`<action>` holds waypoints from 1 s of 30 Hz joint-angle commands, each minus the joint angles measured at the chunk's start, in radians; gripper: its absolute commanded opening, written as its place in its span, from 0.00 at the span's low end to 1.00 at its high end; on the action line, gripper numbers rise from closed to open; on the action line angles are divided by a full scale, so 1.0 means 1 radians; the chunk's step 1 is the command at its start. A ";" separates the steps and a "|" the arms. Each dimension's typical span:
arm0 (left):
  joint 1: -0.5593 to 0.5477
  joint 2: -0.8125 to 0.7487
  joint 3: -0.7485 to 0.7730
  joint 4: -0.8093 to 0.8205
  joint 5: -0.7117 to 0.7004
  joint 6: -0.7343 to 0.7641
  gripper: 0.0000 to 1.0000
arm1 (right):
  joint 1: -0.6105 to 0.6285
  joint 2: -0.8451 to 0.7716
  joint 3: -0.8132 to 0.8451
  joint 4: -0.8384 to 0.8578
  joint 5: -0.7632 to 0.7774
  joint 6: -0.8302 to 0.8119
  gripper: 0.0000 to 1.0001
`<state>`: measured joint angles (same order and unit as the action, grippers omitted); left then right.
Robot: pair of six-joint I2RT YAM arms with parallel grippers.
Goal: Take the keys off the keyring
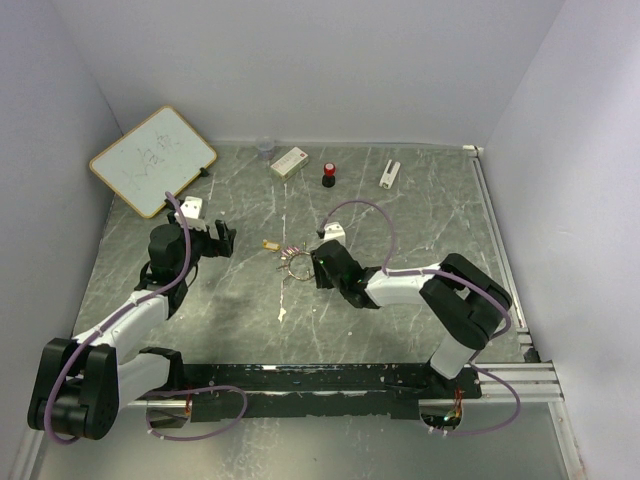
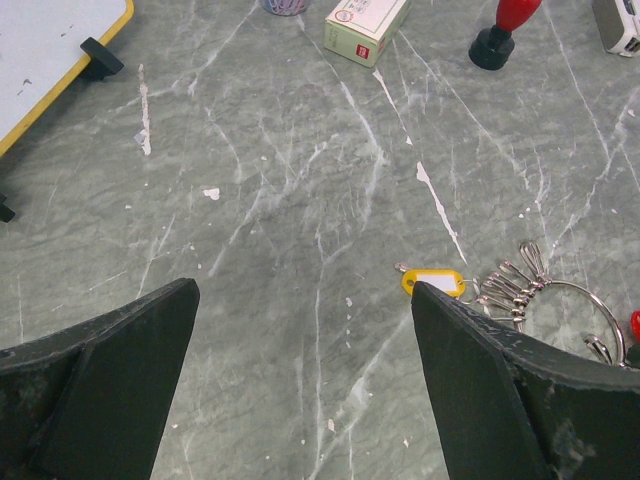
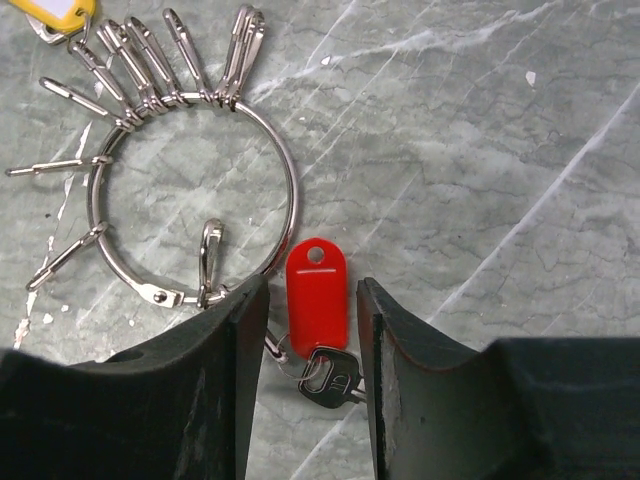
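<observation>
Both arms are the same build: chunky white shells on the left arm (image 1: pixel 135 318) and right arm (image 1: pixel 400 288), fat black joints, and a mauve cable (image 1: pixel 360 203) looping loose off each. There's a small white camera block (image 1: pixel 190 207) by each wrist. The left claw (image 2: pixel 305 290) and right claw (image 3: pixel 312 290) have matte black wedge fingers (image 2: pixel 500 390), kinda scuffed and dusty.

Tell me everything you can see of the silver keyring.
The thin round silver wire keyring lies flat on the grey marbled table. Slim silver clips hang on it, fanned along its top and left, one inside near the bottom. A yellow tag sits at its upper left; a red plastic tag lies at its lower right, between the fingers of the open right gripper, one finger covering the ring's lower edge.
</observation>
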<state>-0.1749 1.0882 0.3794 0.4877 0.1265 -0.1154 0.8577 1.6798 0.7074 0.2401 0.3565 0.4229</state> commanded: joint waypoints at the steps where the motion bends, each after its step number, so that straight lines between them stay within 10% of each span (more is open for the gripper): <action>1: -0.009 -0.010 -0.011 0.027 -0.008 0.010 0.99 | 0.012 0.043 0.019 -0.099 0.061 0.024 0.39; 13: -0.010 -0.022 -0.014 0.022 -0.016 0.012 0.99 | 0.014 0.041 0.032 -0.142 0.074 0.033 0.00; 30: -0.018 -0.012 0.008 0.015 0.050 0.042 0.99 | 0.057 -0.193 0.126 -0.181 0.163 -0.080 0.00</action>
<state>-0.1822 1.0801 0.3706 0.4885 0.1287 -0.1040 0.8989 1.5665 0.7929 0.0677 0.4709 0.3847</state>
